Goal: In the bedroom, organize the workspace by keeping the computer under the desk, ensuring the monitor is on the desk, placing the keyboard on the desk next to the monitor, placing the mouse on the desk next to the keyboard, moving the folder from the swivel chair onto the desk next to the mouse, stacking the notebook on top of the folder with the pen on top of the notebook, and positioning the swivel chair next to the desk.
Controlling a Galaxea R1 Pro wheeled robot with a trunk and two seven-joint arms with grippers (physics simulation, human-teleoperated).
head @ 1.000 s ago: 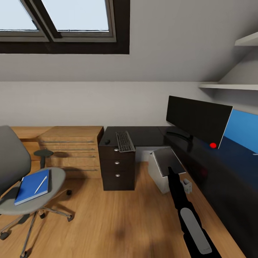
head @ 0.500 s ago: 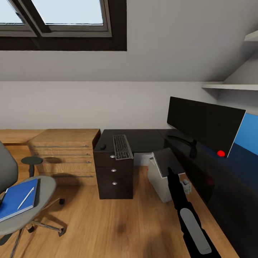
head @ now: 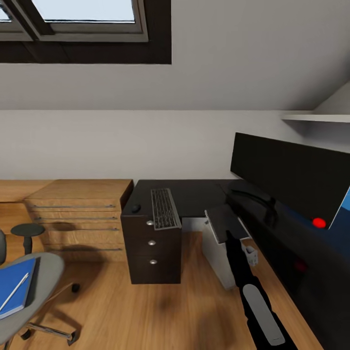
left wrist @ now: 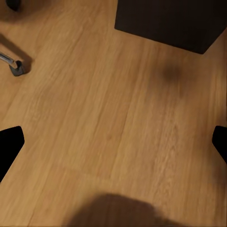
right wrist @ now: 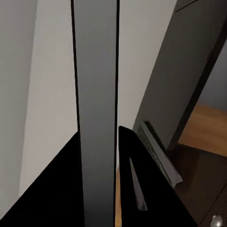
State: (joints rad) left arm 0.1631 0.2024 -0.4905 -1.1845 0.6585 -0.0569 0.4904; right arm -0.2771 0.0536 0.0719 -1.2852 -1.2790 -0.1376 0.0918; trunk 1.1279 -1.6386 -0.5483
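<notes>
A black monitor (head: 291,180) stands on the dark L-shaped desk (head: 199,192). The keyboard (head: 163,209) lies on the desk's left wing, with the mouse (head: 135,208) just to its left. Under the desk sits the white computer tower (head: 214,253). My right gripper (head: 232,236) is shut on a flat grey folder (head: 224,222), held in front of the desk. The right wrist view shows that folder (right wrist: 97,94) edge-on between the black fingers. At the left edge, the swivel chair (head: 46,272) carries a blue notebook (head: 14,287) with a pen (head: 13,291). My left gripper (left wrist: 113,142) hangs open above the floor.
A light wooden chest of drawers (head: 78,214) stands against the wall left of the desk. The desk's dark drawer unit (head: 153,243) reaches the floor. A wall shelf (head: 316,117) hangs above the monitor. Wooden floor (head: 146,311) spreads between chair and desk.
The whole view has shifted: desk and monitor look nearer, and the chair has slid toward the left edge. The right arm keeps the same pose with the folder.
</notes>
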